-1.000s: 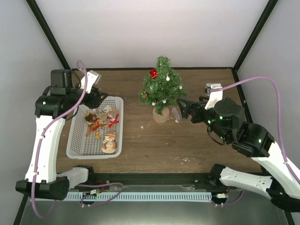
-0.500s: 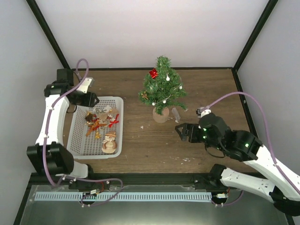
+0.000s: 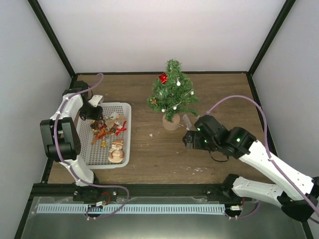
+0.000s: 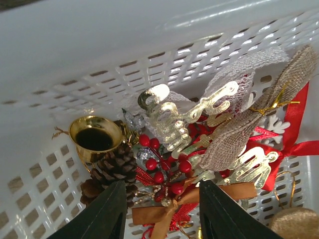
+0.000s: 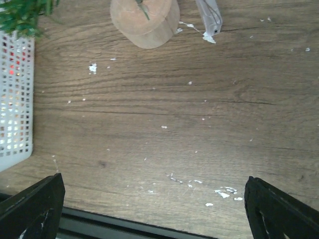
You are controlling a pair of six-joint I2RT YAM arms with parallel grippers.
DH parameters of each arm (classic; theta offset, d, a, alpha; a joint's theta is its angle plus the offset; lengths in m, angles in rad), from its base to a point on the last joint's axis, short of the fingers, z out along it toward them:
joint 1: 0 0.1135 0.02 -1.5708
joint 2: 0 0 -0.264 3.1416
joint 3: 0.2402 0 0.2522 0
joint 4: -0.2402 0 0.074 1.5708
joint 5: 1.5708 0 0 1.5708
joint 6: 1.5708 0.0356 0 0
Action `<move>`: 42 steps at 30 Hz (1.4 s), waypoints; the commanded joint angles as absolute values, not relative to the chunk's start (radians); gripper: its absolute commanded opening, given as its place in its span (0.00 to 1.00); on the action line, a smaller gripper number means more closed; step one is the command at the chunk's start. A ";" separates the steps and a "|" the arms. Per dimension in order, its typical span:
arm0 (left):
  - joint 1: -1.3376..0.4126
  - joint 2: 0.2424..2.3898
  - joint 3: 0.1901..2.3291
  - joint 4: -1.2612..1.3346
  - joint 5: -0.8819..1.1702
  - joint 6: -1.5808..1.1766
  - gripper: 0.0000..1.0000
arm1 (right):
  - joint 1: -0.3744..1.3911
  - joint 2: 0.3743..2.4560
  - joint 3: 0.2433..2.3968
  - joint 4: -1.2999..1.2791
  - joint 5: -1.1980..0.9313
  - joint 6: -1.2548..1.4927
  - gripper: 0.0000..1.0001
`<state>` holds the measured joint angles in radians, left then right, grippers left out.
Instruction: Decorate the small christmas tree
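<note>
The small christmas tree point(image 3: 173, 94) stands upright at the table's back middle on its round wooden base point(image 5: 144, 20), with a red gift ornament point(image 3: 163, 77) and white balls on it. My left gripper point(image 4: 162, 214) is down in the far left corner of the white basket point(image 3: 79, 154). Its jaws are open above a red berry sprig with a brown ribbon point(image 4: 167, 186), not pressing it. My right gripper point(image 5: 157, 209) hangs wide open over bare wood in front of the tree, with nothing in it.
The basket also holds a gold bell point(image 4: 94, 139), a pine cone point(image 4: 117, 167), gold glitter lettering point(image 4: 174, 119), a burlap bow point(image 4: 259, 114) and a snowman figure point(image 3: 116, 151). A small silvery piece point(image 5: 209, 15) lies right of the tree's base. White flecks dot the wood.
My right gripper drew back from the tree's base toward the near edge. My left gripper dropped into the basket's far corner and its jaws narrowed.
</note>
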<state>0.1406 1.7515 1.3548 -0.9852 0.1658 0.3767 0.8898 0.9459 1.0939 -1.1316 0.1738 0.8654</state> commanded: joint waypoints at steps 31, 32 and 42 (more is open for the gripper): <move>0.084 1.824 1.221 -0.939 0.143 0.506 0.41 | 0.607 0.980 1.042 -1.022 -0.011 0.577 0.92; 0.084 1.825 1.215 -0.936 0.140 0.509 0.41 | 0.607 0.982 1.042 -1.022 -0.011 0.575 0.92; 0.083 1.830 1.162 -0.896 0.115 0.518 0.39 | 0.606 1.010 1.049 -1.000 -0.024 0.562 0.92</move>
<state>0.0853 1.8153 1.1877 -0.9165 0.1310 0.5026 0.6117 1.0016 1.0439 -1.0229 -0.0116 0.5816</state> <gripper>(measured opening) 0.404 0.923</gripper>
